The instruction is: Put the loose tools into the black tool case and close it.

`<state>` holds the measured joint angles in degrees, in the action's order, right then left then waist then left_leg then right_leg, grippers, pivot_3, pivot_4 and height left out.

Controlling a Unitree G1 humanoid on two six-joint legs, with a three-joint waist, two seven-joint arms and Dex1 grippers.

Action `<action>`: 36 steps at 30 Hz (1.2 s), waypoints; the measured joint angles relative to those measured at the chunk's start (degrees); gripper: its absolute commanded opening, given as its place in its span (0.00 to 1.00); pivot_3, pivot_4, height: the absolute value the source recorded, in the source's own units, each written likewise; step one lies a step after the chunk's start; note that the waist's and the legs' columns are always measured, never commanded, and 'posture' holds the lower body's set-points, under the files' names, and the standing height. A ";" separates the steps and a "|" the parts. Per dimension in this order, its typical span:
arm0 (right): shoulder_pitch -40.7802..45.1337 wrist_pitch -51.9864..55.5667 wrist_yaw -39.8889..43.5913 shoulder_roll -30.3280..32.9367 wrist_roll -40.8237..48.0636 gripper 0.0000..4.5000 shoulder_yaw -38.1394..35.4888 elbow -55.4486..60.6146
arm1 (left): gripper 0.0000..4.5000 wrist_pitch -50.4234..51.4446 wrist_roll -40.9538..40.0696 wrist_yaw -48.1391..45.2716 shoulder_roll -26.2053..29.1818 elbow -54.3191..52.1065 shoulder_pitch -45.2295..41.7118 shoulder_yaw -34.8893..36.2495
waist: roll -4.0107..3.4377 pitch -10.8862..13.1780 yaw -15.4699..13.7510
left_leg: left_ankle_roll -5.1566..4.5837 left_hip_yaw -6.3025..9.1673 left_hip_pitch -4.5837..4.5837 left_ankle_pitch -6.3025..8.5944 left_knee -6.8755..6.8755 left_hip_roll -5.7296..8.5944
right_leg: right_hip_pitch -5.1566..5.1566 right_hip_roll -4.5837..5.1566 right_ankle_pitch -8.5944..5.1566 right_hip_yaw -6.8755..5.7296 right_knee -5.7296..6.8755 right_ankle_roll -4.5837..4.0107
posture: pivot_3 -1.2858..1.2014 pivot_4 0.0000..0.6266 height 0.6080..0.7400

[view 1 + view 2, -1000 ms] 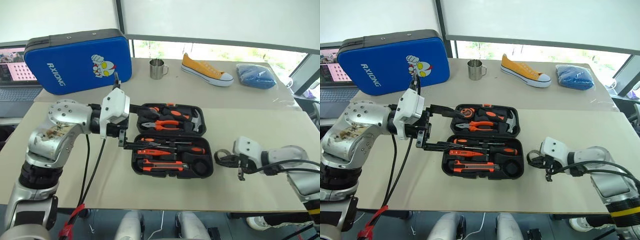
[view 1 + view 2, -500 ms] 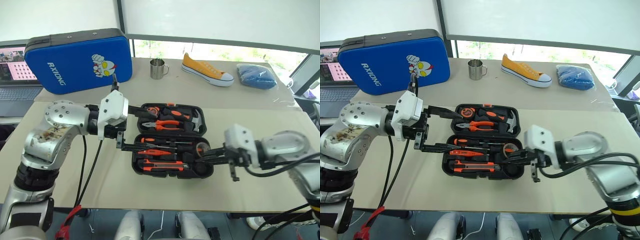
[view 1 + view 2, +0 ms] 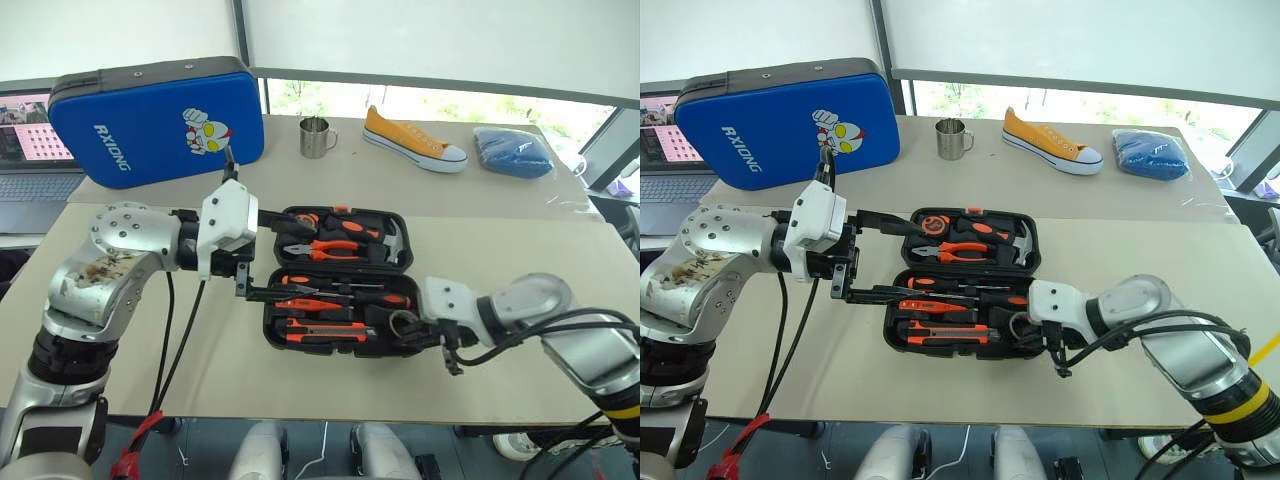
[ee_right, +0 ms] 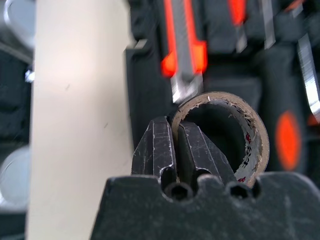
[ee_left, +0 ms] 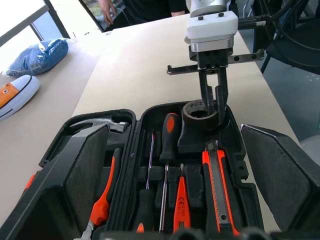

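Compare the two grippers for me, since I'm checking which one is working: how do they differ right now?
The left gripper stands open and holds nothing, hovering at the black tool case's left edge; the right gripper is shut on the tape roll's wall, over the case's right end. Both have two black fingers and point toward the case.

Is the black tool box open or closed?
Open. The black tool box lies flat on the table, both halves spread, with its tools showing.

Matt black moulded-plastic tool case [image 3: 345, 281] — cardboard-cored tape roll [image 4: 222, 132], shiny metal mug [image 3: 315, 138], smooth beige table [image 3: 500, 370].
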<state>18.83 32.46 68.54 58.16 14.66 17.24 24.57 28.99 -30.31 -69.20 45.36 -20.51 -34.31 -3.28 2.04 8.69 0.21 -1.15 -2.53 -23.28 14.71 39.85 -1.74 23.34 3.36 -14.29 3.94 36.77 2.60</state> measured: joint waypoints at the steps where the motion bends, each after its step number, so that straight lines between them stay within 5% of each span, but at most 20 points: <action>1: -0.04 -0.13 -0.04 0.24 -0.15 0.23 -0.24 0.39 | 1.00 -0.01 0.00 0.00 -0.01 -0.01 0.00 0.00 | 0.00 0.00 0.00 | 0.00 0.00 0.01 0.00 0.00 -0.01 | 0.00 0.00 0.00 0.00 0.00 0.00 | 0.52 0.24 0.99; 11: -0.27 2.62 -0.25 -0.38 2.19 0.97 -2.54 2.44 | 1.00 -0.13 0.73 -0.05 -0.03 0.16 -0.02 -0.35 | 0.00 0.00 -0.33 | 0.00 0.03 -0.01 0.00 -0.03 -0.01 | 0.00 -0.01 -0.01 -0.02 -0.02 -0.01 | 0.52 0.24 0.99; 20: 0.71 12.25 -5.65 -2.20 13.92 0.99 -19.52 1.67 | 1.00 -2.64 6.95 3.18 1.70 6.46 4.13 -0.39 | 0.01 0.01 -0.32 | 0.00 0.02 0.03 0.00 -0.05 -0.02 | -0.01 -0.01 -0.01 -0.02 -0.01 -0.03 | 0.52 0.24 0.99; 23: -2.99 11.10 -9.86 -2.71 11.31 0.85 -22.37 -3.08 | 1.00 -4.01 11.52 7.17 2.33 12.11 7.22 0.15 | 0.04 0.02 -0.35 | 0.00 -0.04 -0.04 0.00 -0.06 -0.01 | 0.03 0.01 -0.01 -0.02 -0.02 -0.03 | 0.52 0.24 0.99; 26: -6.53 9.03 -13.86 -4.68 8.65 0.61 -22.90 -7.49 | 0.83 -5.31 14.92 11.07 2.35 16.52 8.69 0.77 | 0.04 0.03 -0.55 | 0.00 -0.07 -0.07 0.00 -0.05 0.00 | 0.08 0.04 -0.01 -0.02 0.00 -0.02 | 0.52 0.24 0.99; 34: -6.85 -0.54 -17.97 -8.55 -0.14 0.02 -17.06 -17.06 | 0.23 -11.33 21.91 13.57 -1.21 24.07 10.43 -3.27 | 0.04 0.03 -0.40 | 0.00 -0.51 -0.15 0.00 -0.04 -0.03 | 0.23 0.02 0.00 0.03 0.07 -0.04 | 0.52 0.24 0.99; 36: -5.28 -1.57 -18.03 -9.54 -1.08 0.00 -15.56 -18.05 | 0.07 -11.57 22.44 13.26 -2.01 22.78 10.46 -4.85 | 0.04 0.03 -0.37 | 0.01 -0.52 -0.21 0.00 -0.04 -0.02 | 0.30 0.03 0.01 0.06 0.11 -0.03 | 0.52 0.24 0.99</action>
<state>13.54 30.89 50.51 48.62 13.57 1.68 6.52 17.42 -7.87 -55.93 43.35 2.26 -23.85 -8.13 2.08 8.72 -0.16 -1.14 -3.05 -23.48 14.71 39.81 -1.75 23.64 3.38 -14.29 4.00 36.88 2.57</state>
